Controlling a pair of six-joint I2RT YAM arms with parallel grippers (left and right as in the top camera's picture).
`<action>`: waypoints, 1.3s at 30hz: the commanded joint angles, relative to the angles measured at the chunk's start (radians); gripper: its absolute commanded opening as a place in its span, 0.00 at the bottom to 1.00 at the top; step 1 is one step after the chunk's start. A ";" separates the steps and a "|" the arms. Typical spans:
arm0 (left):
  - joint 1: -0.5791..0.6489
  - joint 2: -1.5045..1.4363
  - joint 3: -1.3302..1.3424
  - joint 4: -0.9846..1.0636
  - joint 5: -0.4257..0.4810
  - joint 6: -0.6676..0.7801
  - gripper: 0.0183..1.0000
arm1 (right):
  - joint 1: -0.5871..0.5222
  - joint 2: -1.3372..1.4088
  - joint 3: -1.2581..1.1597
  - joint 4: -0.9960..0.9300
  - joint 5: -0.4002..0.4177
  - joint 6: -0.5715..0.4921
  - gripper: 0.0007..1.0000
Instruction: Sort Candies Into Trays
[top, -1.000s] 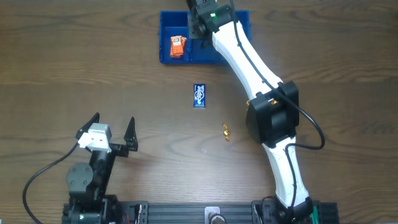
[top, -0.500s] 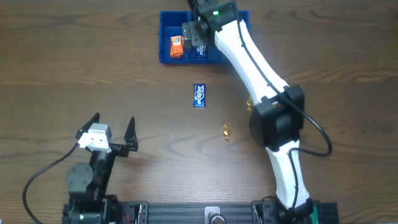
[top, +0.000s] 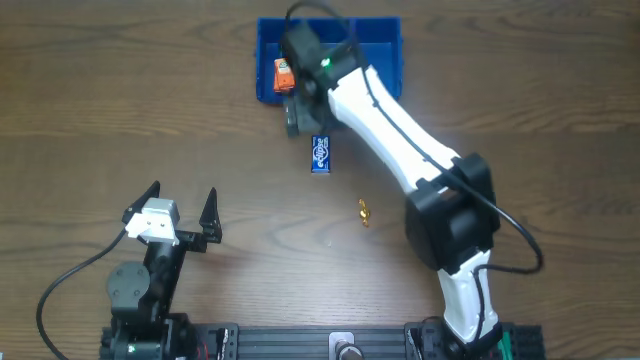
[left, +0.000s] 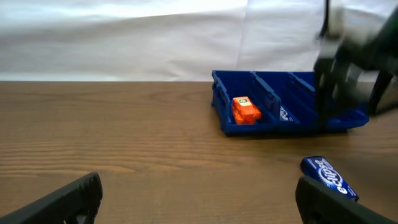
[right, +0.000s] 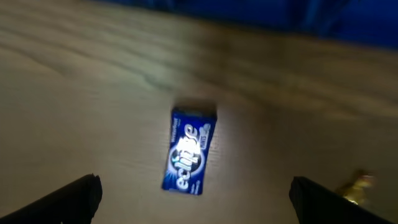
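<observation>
Blue pack lies flat on the bench, with a gold sweet near it. An orange candy sits in the tray's end compartment; the next may hold another pack. The right end effector hangs released over the blue pack. The left end effector, also spread, is well apart.

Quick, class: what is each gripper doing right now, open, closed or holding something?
Left gripper: open, empty.
Right gripper: open, empty, over the blue candy pack.
</observation>
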 joint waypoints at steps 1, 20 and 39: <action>-0.003 -0.006 -0.020 -0.031 0.018 0.014 1.00 | 0.011 0.004 -0.129 0.089 0.000 0.049 1.00; -0.003 -0.006 -0.020 -0.031 0.018 0.014 1.00 | 0.027 0.107 -0.174 0.158 0.018 0.071 0.98; -0.003 -0.006 -0.020 -0.031 0.018 0.014 1.00 | 0.025 0.139 -0.174 0.172 -0.002 0.098 0.14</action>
